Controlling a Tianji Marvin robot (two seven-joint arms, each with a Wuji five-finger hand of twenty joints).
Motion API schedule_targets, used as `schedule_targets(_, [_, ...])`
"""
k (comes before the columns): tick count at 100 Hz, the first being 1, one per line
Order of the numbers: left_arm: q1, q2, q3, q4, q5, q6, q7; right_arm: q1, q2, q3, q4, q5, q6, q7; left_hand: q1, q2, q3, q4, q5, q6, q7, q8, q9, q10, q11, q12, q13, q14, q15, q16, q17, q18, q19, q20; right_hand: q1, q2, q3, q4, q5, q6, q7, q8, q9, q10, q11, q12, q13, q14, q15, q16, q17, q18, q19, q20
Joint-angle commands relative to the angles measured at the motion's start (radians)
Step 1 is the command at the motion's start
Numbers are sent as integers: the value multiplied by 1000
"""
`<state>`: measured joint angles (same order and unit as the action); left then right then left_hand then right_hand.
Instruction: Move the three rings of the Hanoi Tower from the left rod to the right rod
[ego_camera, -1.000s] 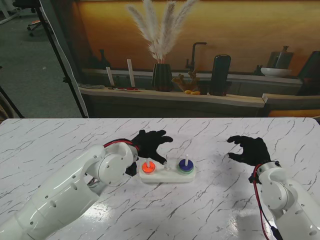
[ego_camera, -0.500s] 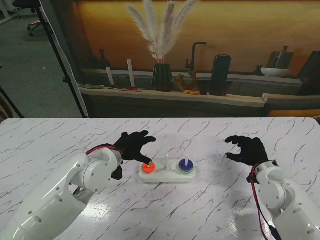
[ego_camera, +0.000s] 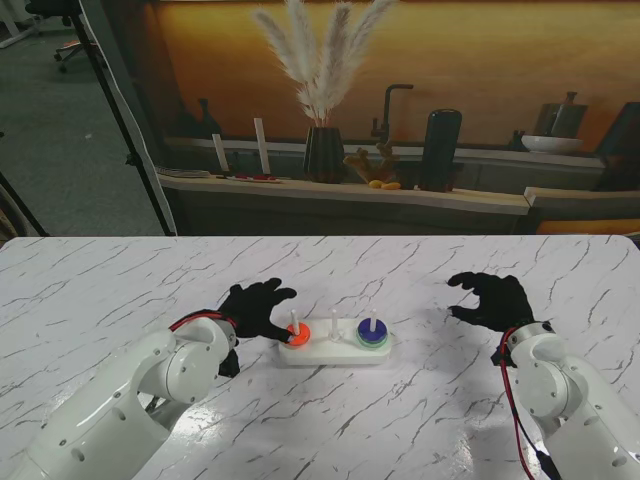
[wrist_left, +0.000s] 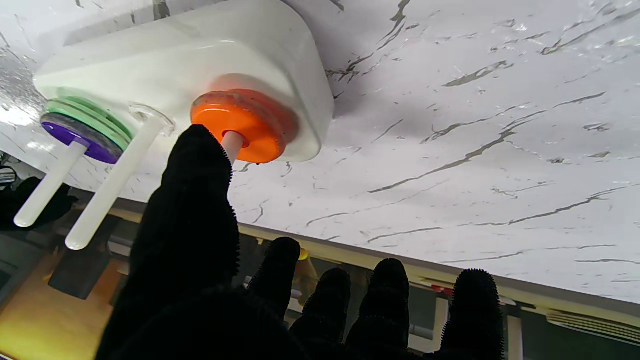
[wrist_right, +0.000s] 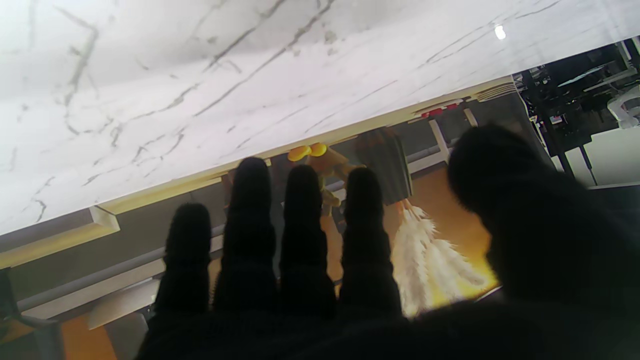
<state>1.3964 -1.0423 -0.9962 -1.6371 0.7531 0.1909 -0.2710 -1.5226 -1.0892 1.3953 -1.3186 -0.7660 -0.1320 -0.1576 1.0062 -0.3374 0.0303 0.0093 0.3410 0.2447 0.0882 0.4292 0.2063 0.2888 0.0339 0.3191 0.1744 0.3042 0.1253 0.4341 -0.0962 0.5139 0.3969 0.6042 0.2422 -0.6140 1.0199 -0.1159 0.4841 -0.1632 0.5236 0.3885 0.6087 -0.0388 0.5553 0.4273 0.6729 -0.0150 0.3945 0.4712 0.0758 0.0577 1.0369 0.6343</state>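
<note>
Stand view, left to right: the left hand (ego_camera: 254, 309) hangs over the marble table (ego_camera: 120, 290) just left of the white tower base (ego_camera: 336, 347), black-gloved, fingers spread and holding nothing. Its thumb reaches toward the left rod (ego_camera: 294, 322), where the orange ring (ego_camera: 296, 335) sits low on the base. In the left wrist view the thumb (wrist_left: 192, 200) lies right at that rod (wrist_left: 231, 145), its tip close over the orange ring (wrist_left: 239, 126); whether it actually touches the ring or the rod is hard to say from this angle. The other four fingers (wrist_left: 390, 295) stand apart from the tower, curled loosely, gripping nothing.

Next comes the middle rod (ego_camera: 333, 326), bare of rings, seen long and white in the wrist view (wrist_left: 112, 187). Then the right rod (ego_camera: 373, 322) carries a purple ring (ego_camera: 372, 335) stacked on a green ring (ego_camera: 372, 343); the wrist view shows the same pair, purple (wrist_left: 80, 137) over green (wrist_left: 87, 116).

Farthest right, well apart from the tower, the right hand (ego_camera: 494, 298) hovers above the table with fingers apart and slightly curled, empty. Its wrist view shows the four fingers (wrist_right: 300, 240) side by side and the thumb (wrist_right: 525, 210) off to one side, with bare marble (wrist_right: 200, 75) and the kitchen backdrop beyond them.
</note>
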Motion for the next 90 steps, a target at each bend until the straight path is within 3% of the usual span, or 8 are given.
schedule_targets(1, [18,-9,1,21,-2,-18,2,-7,-7,-4,-3,2,1,2,-28,-7,-6,20,-8,11,6,-4,-19,5,-2,-6,-24,11,-14,0,-13,14,27,9,7,11,13,43,-1,-14,17,11,-2,-3,7,-2,-18,1,18,-7,-7,308,20,-9])
schedule_targets(51, [30,-18,29,78,28,-40,85,-3,-6,-13,-6,0,-5,5,-32,-18,14,23,-31,8,0,-2,-26,3,-4,-2,-27,6,-14,2,-17,15,37,8,7,13,13,43,-1,-14,18,10,-1,-2,8,-2,-19,1,19,-7,-6,308,21,-9])
schedule_targets(90, [19,-10,47,79,19,-59,42,-5,-7,-11,-9,1,-3,6,-45,-57,37,30,-44,1,-7,-3,-56,0,-11,-7,-47,2,-26,-7,-29,13,17,-4,9,17,12,44,0,-13,19,10,0,-4,9,-2,-19,-1,20,-7,-7,307,21,-9])
